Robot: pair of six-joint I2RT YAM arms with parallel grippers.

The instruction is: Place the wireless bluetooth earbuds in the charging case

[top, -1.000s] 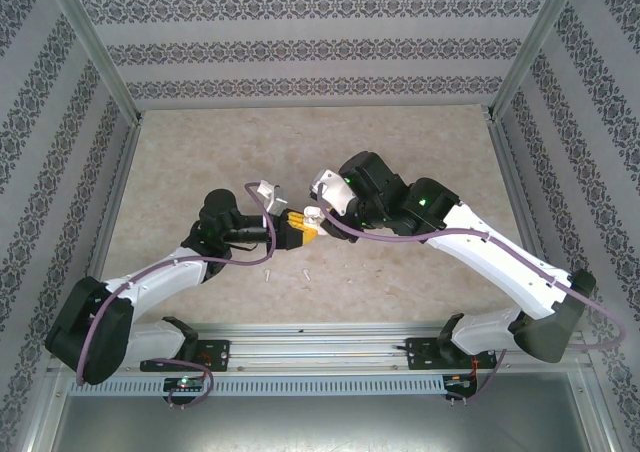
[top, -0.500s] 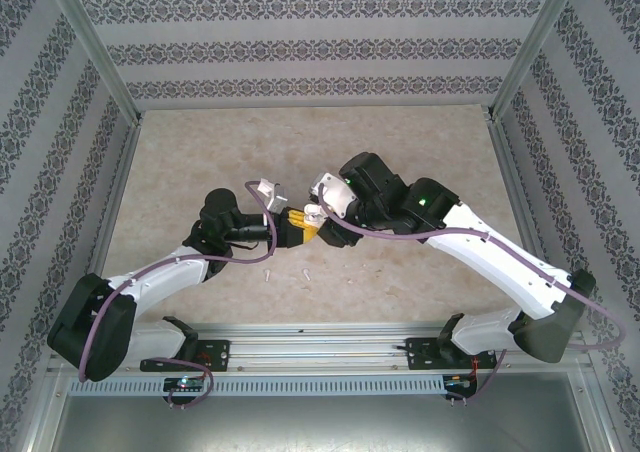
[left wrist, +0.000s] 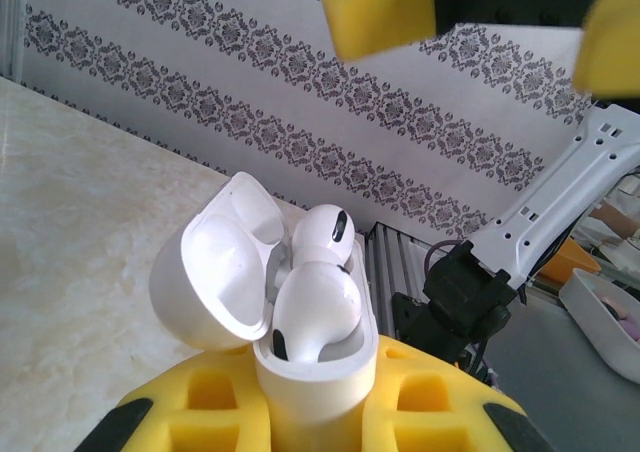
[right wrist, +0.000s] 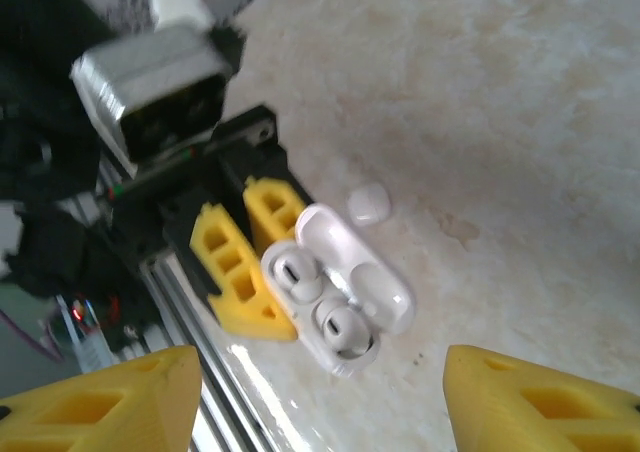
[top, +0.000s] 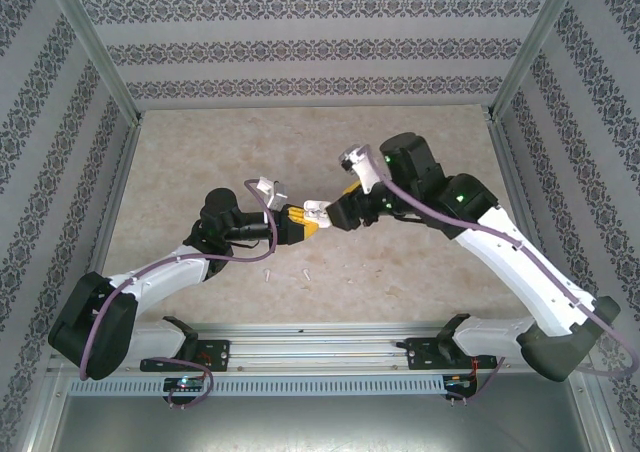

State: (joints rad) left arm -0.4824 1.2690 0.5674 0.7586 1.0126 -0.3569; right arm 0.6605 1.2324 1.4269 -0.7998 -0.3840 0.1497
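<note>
Change: your right gripper (top: pixel 340 215) has drawn back from the charging case (top: pixel 316 210). Half a second ago it was right at the case, and now it stands just beside it.
Right jaws: spread wide, with nothing between them.
Left jaws: your left gripper (top: pixel 297 222) pinches the case body from both sides, with the lid open.
Earbuds: two earbuds (left wrist: pixel 322 234) sit inside the case, just above the left jaws.
Left wrist view: you see the seated earbuds clearly here; from the top view the case is too small to tell.
Top view: two small white bits lie on the table (top: pixel 200 152), apart from both grippers.
</note>
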